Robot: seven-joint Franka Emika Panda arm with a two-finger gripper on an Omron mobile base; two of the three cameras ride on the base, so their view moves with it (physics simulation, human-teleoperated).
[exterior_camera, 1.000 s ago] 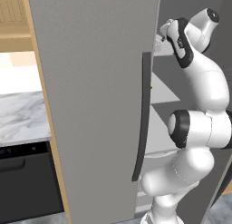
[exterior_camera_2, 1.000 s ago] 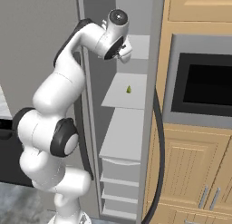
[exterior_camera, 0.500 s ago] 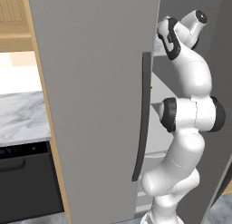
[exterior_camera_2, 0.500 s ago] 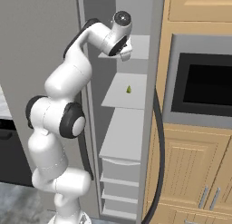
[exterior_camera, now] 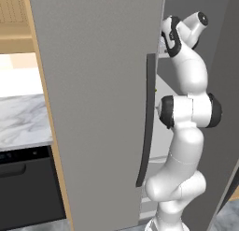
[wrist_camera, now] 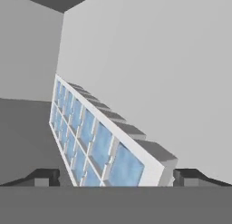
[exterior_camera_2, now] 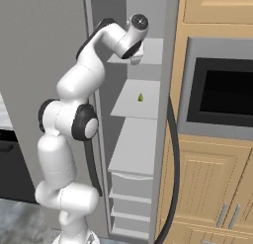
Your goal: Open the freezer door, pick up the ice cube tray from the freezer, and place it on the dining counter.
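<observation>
Hand (wrist_camera: 113,177) spread apart astride the ice tray (wrist_camera: 97,137) on the top freezer shelf (exterior_camera_2: 150,51); center, then squeeze evenly.

Sitting on a middle shelf, a small green object (exterior_camera_2: 140,97), too small to make out. Standing at the right, a black built-in oven (exterior_camera_2: 222,93) framed in light wood, with panelled wood cabinet doors (exterior_camera_2: 207,187) hanging below, metal handles showing. Lying at the left, a marble worktop (exterior_camera: 21,122) over a black appliance front (exterior_camera: 25,185). Hanging above, a wood-slat cabinet (exterior_camera: 14,12).
</observation>
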